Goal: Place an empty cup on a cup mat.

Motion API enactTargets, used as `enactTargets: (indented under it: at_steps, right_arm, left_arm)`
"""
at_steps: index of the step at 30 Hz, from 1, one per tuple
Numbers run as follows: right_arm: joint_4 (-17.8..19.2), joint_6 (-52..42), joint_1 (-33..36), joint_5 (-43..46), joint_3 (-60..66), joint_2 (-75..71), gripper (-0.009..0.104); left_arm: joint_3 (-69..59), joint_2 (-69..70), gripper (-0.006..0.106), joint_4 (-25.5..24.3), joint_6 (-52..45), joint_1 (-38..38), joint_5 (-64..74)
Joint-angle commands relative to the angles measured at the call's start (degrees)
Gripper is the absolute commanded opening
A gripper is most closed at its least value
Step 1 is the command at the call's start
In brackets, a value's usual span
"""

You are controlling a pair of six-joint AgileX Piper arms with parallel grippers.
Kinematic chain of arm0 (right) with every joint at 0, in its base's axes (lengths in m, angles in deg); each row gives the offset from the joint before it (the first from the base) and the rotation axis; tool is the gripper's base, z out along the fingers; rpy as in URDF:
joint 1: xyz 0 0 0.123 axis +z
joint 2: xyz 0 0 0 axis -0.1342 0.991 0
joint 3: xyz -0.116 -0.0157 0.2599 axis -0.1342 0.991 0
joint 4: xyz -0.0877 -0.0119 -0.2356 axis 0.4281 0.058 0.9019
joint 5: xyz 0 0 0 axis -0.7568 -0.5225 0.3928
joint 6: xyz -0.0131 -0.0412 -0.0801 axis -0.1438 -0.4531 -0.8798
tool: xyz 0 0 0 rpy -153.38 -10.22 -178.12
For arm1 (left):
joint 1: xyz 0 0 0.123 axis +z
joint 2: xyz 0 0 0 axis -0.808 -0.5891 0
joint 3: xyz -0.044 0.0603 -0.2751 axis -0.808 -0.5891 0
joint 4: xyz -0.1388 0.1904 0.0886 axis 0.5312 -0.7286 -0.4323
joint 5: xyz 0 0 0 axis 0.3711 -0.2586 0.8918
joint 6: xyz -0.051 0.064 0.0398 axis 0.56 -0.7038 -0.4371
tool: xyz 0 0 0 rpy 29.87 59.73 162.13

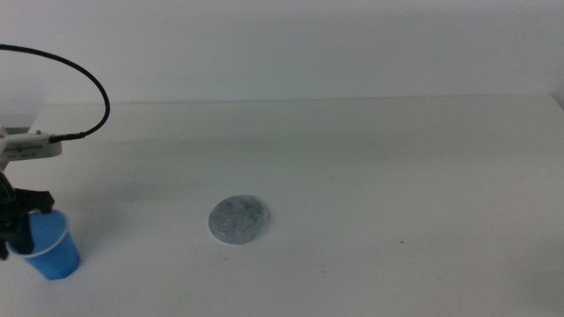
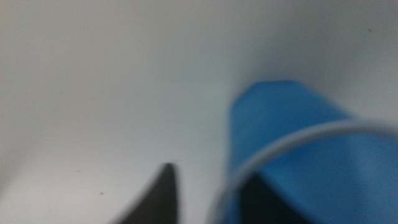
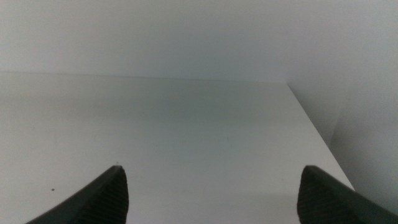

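Observation:
The blue cup [image 1: 52,246] stands at the table's left front. My left gripper [image 1: 12,224] is at its rim. In the left wrist view the cup [image 2: 292,137] fills one side, its white rim close to the camera. One dark jaw shows beside the cup with a strip of bare table between them. The other jaw shows dark against the blue inside of the cup. The cup mat [image 1: 239,219], a speckled grey disc, lies flat to the right of the cup, apart from it and with nothing on it. My right gripper [image 3: 211,199] is open and empty over bare table, out of the middle view.
The white table [image 1: 405,173] runs to a far edge against a pale wall. A black cable [image 1: 81,71] arcs above the left arm. In the right wrist view the table's side edge [image 3: 317,130] shows, with a drop beyond it.

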Motion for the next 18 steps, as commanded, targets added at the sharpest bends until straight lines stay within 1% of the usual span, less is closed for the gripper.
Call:
enactTargets:
  at_steps: [1, 2, 3, 7, 12, 15, 18]
  right_arm:
    - [0.39, -0.23, 0.12, 0.38, 0.19, -0.28, 0.093]
    - [0.39, -0.23, 0.12, 0.38, 0.19, -0.28, 0.093]
    - [0.39, -0.23, 0.12, 0.38, 0.19, -0.28, 0.093]
    - [0.39, -0.23, 0.12, 0.38, 0.19, -0.28, 0.093]
    - [0.39, -0.23, 0.12, 0.38, 0.19, -0.28, 0.093]
    - [0.39, -0.23, 0.12, 0.38, 0.19, -0.28, 0.093]
    - [0.39, -0.23, 0.12, 0.38, 0.19, -0.28, 0.093]
  left_arm:
    - [0.86, 0.57, 0.013, 1.94, -0.34, 0.16, 0.45]
    - [0.9, 0.87, -0.001, 2.78, -0.06, 0.03, 0.6]
    - [1.0, 1.27, -0.002, 3.58, 0.19, -0.55, 0.95]
    - [2.51, 3.33, -0.002, 5.1, 3.48, -5.14, 1.73]
    - [8.96, 2.53, -0.002, 9.16, 8.84, -18.48, 0.54]
    - [14.09, -1.0, -0.002, 9.35, 12.69, -25.81, 0.3]
    - [19.21, -4.93, -0.002, 8.7, 14.5, -30.88, 0.41]
